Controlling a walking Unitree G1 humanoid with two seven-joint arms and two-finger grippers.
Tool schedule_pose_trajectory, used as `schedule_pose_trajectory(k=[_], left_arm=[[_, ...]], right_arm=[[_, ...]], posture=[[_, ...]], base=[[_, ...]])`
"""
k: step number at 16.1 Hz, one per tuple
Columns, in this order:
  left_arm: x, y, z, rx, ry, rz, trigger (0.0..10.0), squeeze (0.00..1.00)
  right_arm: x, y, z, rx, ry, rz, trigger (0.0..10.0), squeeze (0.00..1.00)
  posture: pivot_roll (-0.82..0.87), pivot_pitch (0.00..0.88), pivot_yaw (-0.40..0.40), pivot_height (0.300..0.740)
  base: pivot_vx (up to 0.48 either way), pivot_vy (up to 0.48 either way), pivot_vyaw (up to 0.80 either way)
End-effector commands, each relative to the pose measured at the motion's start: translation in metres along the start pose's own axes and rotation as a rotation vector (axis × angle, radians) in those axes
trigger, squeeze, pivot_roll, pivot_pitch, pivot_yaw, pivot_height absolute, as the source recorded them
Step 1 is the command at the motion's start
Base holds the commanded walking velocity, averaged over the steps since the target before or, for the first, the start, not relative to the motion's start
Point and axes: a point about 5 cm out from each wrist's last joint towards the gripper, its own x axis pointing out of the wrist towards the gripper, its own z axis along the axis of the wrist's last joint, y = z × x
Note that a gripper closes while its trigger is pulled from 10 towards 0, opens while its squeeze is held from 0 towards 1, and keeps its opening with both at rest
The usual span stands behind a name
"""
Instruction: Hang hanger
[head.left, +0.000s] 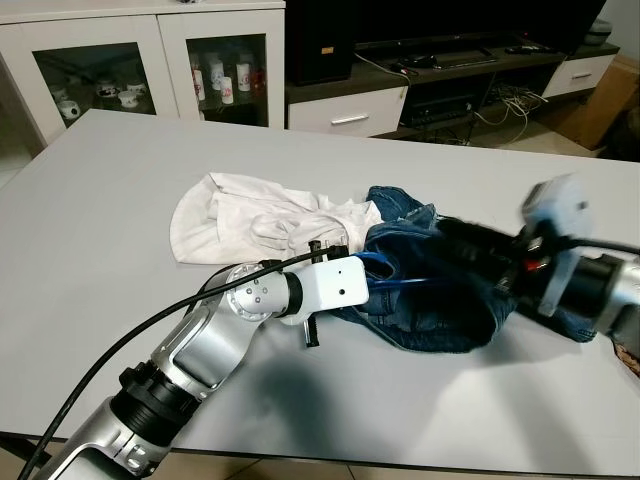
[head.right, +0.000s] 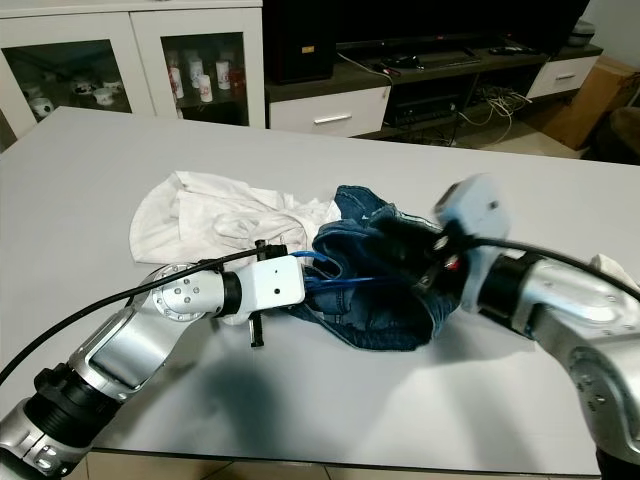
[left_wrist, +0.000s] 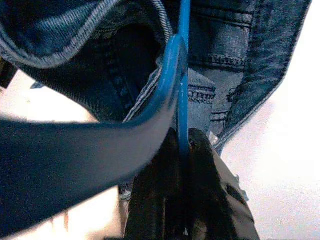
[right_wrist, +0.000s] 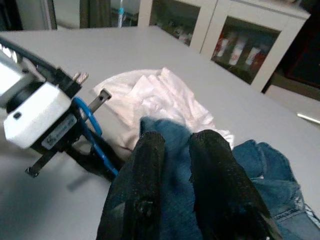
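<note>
Lying on a grey table (head.left: 120, 200), a pair of blue jeans (head.left: 430, 300) sits just beside a crumpled white garment (head.left: 250, 220), the two touching along the jeans' edge nearer the robot's left. A blue hanger (head.left: 385, 280) is partly buried in the jeans; its visible thin blue bars run roughly across the table from the left gripper (left_wrist: 182, 150) toward the right arm, so its long axis lies nearly level and sideways to the robot, pointing into the denim. How far it reaches inside the cloth cannot be told.

The left gripper, at the end of the silver left arm (head.left: 200, 350), meets the jeans at their near-left edge. In the left wrist view its two black fingers (left_wrist: 155, 195) stand almost together, pinched onto a thin blue bar of the hanger that runs straight out between them, with a broader blue curve of the hanger crossing in front and denim seams behind.

The right gripper (right_wrist: 172, 150) comes in from the right side of the table and presses on top of the jeans. In the right wrist view its two black fingers (right_wrist: 210, 185) lie side by side with only a narrow gap, resting on blue denim; whether they pinch any cloth cannot be told.

Beyond the table stand a white glass-fronted cabinet (head.left: 150, 60) and a low TV unit (head.left: 440, 70).
</note>
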Motion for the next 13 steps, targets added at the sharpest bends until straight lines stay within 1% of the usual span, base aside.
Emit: schedule_pose_trajectory(k=[1, 3, 5, 6, 7, 8, 9, 10, 11, 12, 13], left_arm=[[0.003, -0.003, -0.007, -0.013, 0.026, -0.006, 10.0, 0.0], [0.005, -0.005, -0.01, -0.019, 0.034, -0.01, 10.0, 0.0], [0.009, -0.007, -0.01, -0.025, 0.034, -0.021, 10.0, 0.0], [0.011, -0.008, -0.011, -0.026, 0.036, -0.025, 10.0, 0.0], [0.014, -0.008, -0.011, -0.024, 0.039, -0.026, 10.0, 0.0], [0.016, -0.008, -0.011, -0.024, 0.037, -0.025, 10.0, 0.0], [0.016, -0.008, -0.01, -0.024, 0.035, -0.025, 10.0, 0.0], [0.016, -0.008, -0.009, -0.024, 0.032, -0.024, 10.0, 0.0], [0.017, -0.008, -0.008, -0.022, 0.028, -0.02, 10.0, 0.0], [0.017, -0.007, -0.008, -0.019, 0.027, -0.017, 10.0, 0.0], [0.016, -0.006, -0.009, -0.014, 0.027, -0.01, 10.0, 0.0]], right_arm=[[-0.003, -0.001, 0.005, 0.002, -0.037, -0.006, 10.0, 0.0], [-0.003, 0.001, 0.011, 0.013, -0.082, 0.004, 10.0, 0.0], [-0.005, 0.0, 0.027, 0.104, -0.228, -0.002, 10.0, 0.0], [-0.005, -0.002, 0.029, 0.15, -0.271, -0.02, 10.0, 0.0], [-0.005, -0.001, 0.028, 0.186, -0.29, -0.016, 10.0, 0.0], [-0.006, 0.002, 0.021, 0.197, -0.262, -0.005, 10.0, 0.23], [-0.006, 0.004, 0.017, 0.189, -0.243, -0.004, 10.0, 0.96], [-0.008, 0.006, 0.015, 0.182, -0.235, 0.01, 10.0, 1.0], [-0.013, 0.006, 0.011, 0.144, -0.213, 0.0, 10.0, 1.0], [-0.019, 0.0, 0.008, 0.089, -0.166, -0.061, 10.0, 1.0], [-0.035, -0.017, 0.004, -0.041, -0.067, -0.175, 10.0, 0.23]], posture=[[-0.05, 0.039, -0.037, 0.74], [-0.06, 0.04, -0.034, 0.74], [-0.07, 0.04, -0.036, 0.74], [-0.07, 0.04, -0.038, 0.74], [-0.08, 0.04, -0.04, 0.74], [-0.09, 0.039, -0.041, 0.74], [-0.09, 0.039, -0.041, 0.74], [-0.09, 0.039, -0.041, 0.74], [-0.09, 0.04, -0.04, 0.74], [-0.09, 0.042, -0.038, 0.74], [-0.09, 0.044, -0.036, 0.74]], base=[[0.0, 0.0, 0.0], [0.0, 0.0, 0.0], [0.0, 0.0, 0.0], [0.0, 0.0, 0.0], [0.0, 0.0, 0.0], [0.0, 0.0, 0.0], [0.0, 0.0, 0.0], [0.0, 0.0, 0.0], [0.0, 0.0, 0.0], [0.0, 0.0, 0.0], [0.0, 0.0, 0.0]])
